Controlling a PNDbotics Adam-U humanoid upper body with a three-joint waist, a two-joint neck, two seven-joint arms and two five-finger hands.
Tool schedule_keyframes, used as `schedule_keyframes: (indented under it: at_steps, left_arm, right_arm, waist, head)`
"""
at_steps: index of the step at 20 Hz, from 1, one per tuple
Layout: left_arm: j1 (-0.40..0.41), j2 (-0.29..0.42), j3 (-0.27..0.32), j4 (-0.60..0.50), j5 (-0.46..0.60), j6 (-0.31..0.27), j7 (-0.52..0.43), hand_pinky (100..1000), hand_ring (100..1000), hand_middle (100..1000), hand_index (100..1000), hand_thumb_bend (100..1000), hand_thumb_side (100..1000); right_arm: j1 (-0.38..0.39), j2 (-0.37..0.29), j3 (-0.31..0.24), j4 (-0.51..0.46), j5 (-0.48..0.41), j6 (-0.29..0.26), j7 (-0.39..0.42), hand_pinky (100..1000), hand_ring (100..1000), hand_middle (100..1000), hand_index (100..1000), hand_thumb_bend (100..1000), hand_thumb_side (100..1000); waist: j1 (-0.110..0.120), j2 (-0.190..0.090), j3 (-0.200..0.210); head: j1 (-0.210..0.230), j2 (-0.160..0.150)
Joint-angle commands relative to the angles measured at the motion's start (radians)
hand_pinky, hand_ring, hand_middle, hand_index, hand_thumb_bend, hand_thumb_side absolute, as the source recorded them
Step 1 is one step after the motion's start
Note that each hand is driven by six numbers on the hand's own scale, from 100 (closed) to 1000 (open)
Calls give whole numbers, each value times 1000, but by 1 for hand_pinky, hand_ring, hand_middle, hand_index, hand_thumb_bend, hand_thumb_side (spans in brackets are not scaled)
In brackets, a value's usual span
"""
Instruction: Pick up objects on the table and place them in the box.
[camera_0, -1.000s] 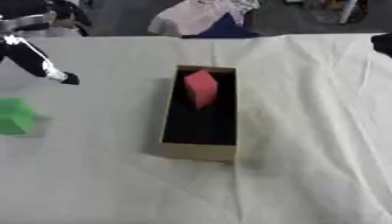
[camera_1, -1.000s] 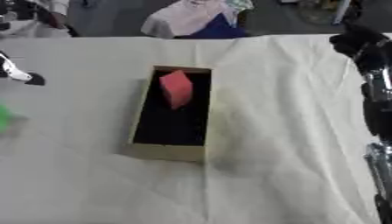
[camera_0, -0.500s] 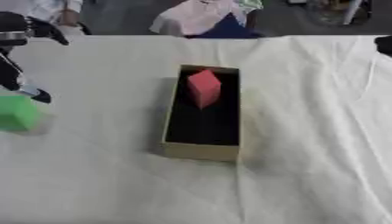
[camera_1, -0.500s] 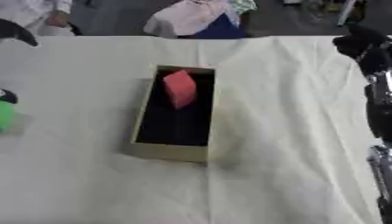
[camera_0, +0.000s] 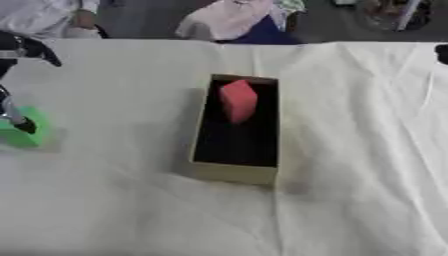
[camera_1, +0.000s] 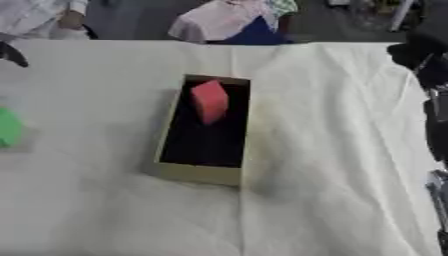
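A tan box with a dark inside lies lengthwise in the middle of the white table. A red block leans in its far end. At the table's left edge rests a green block. My left hand comes in from the left edge, mostly out of view. One straight dark finger has its tip above the green block, and another part is spread well above it. My right hand is a dark shape at the far right edge, well away from the box and holding nothing that I can see.
The white cloth has folds to the right of the box. My right arm runs down the right edge. Clothing and people show beyond the far table edge.
My left hand has moved down and to the left, towards the green block, but is still well above it. The box, red block and right arm have stayed put.
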Motion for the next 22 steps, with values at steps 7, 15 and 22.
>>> schedule_keyframes:
  at_steps: [7, 15, 22]
  left_arm:
    - [-22, 15, 46, 142, -94, -15, 57, 922, 950, 900, 925, 912, 311]
    - [-40, -21, 69, 254, -127, -21, 118, 889, 918, 883, 917, 883, 307]
    - [-55, -50, 97, 342, -166, 2, 162, 872, 903, 874, 912, 841, 301]
  right_arm:
    - [-3, -14, -8, -17, 8, 0, 4, 851, 809, 696, 862, 100, 934]
    - [-7, -3, -7, -17, 12, 5, 6, 852, 809, 694, 860, 100, 938]
    - [-10, 3, -6, -17, 14, 8, 8, 852, 809, 693, 860, 100, 941]
  waist:
    - [0, -4, -3]
    - [-1, 8, -11]
    - [-2, 17, -16]
  head:
    - [-4, 5]
    - [-6, 5]
    - [-6, 5]
